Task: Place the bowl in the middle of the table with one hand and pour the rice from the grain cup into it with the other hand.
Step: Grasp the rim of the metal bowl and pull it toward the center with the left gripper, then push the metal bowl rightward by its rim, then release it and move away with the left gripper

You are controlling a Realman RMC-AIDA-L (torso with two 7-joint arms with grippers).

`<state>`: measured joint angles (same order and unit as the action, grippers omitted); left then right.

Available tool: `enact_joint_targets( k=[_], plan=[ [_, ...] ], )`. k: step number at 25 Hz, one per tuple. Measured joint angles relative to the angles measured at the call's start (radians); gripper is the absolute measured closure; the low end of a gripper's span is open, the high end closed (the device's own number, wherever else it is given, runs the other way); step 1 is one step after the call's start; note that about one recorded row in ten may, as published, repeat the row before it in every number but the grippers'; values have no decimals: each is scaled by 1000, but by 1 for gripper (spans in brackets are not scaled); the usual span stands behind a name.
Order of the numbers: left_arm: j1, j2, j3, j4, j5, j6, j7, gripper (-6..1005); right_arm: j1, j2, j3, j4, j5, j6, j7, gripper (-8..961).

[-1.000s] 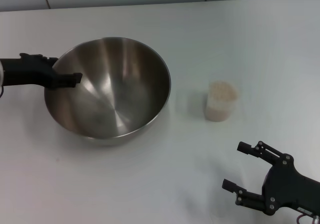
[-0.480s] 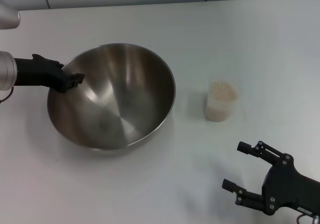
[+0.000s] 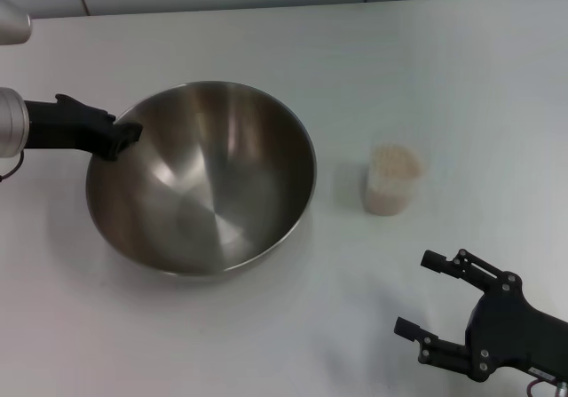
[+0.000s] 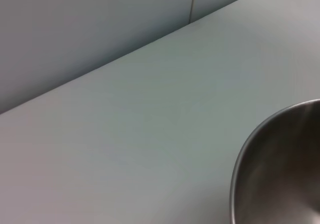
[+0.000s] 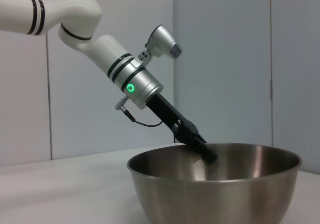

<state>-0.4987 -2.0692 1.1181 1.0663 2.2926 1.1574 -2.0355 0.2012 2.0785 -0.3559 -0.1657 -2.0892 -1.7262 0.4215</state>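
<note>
A steel bowl (image 3: 202, 177) sits left of centre on a white desk (image 3: 444, 68). The left gripper (image 3: 120, 137) reaches in from the left, its jaws pinching the bowl's rim on the left side, a hold that likely lets it drag the bowl toward the middle. The cup (image 3: 391, 179), holding pale rice (image 3: 387, 198), stands upright just right of the bowl, apart from it. The right gripper (image 3: 428, 295) waits near the front edge, jaws spread, probably ready to take the cup
</note>
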Motion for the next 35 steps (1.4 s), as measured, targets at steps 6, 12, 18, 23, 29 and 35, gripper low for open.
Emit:
enact_joint_targets(
  k=[6,12,18,23,29,35],
  plan=[
    [-14,1,-14,1,0,16,-21,936,1,0,0,0,0,-1,0,120],
    [-78,2,-111,-46,-5,84,-35,942,4,0,0,0,0,-1,-2,120],
    [-135,4,-143,-129,-5,92,-37,955,6,0,0,0,0,-1,-3,120],
    [-157,-1,-136,-154,-6,90,-32,958,6,0,0,0,0,-1,-4,121],
    [-190,-3,-133,-217,-11,68,-6,927,7,0,0,0,0,1,-5,121],
    [-188,-3,-132,-236,-13,36,11,895,7,0,0,0,0,0,-6,121]
  ],
)
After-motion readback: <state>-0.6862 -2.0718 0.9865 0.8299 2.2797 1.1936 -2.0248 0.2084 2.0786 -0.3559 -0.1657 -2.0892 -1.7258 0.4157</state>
